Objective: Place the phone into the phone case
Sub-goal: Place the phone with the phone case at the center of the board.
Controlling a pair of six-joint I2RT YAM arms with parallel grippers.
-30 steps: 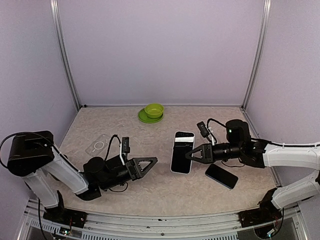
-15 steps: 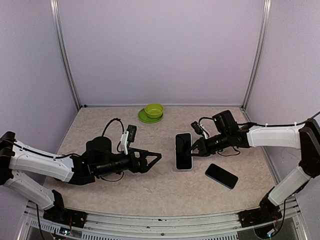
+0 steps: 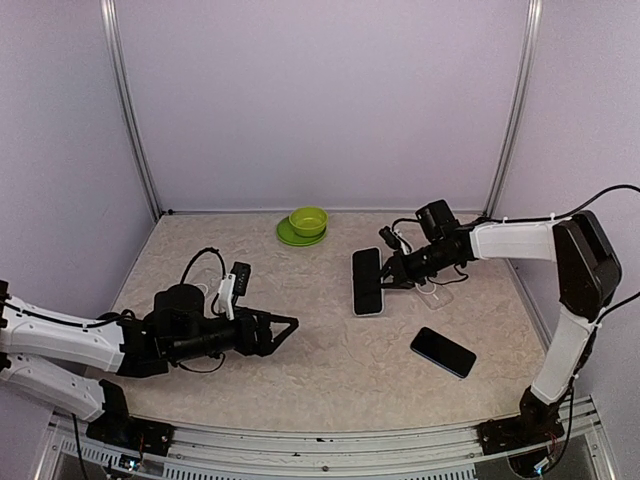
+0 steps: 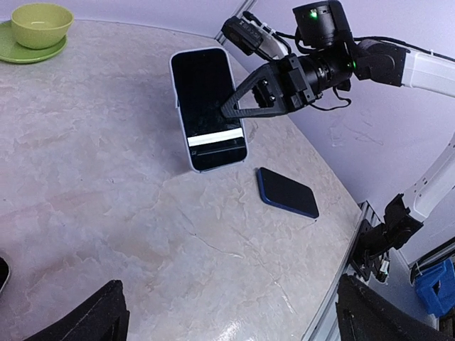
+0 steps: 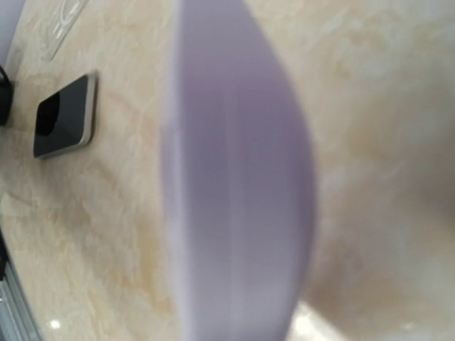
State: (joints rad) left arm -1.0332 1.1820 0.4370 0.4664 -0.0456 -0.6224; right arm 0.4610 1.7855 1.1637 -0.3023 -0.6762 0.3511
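Note:
My right gripper (image 3: 386,282) is shut on a phone (image 3: 367,282) with a black screen and a pale rim, holding it upright right of the table's middle. The left wrist view shows that phone (image 4: 207,106) facing the camera, with the right gripper (image 4: 233,110) on its edge. In the right wrist view the phone's pale edge (image 5: 238,177) fills the frame, blurred. A clear phone case (image 5: 65,18) lies far off at that view's top left; in the top view the left arm partly hides it. My left gripper (image 3: 278,329) stands open over bare table, its fingers (image 4: 92,321) at the frame's bottom corners.
A dark blue phone (image 3: 443,352) lies flat at the right front (image 4: 288,192). A third dark phone (image 5: 64,117) with a silver rim lies near the clear case. A green bowl on a green plate (image 3: 307,224) stands at the back. Purple walls enclose the table.
My left gripper has opened wide and its arm has shifted a little. My right arm has reached out and carried the phone a little toward the back.

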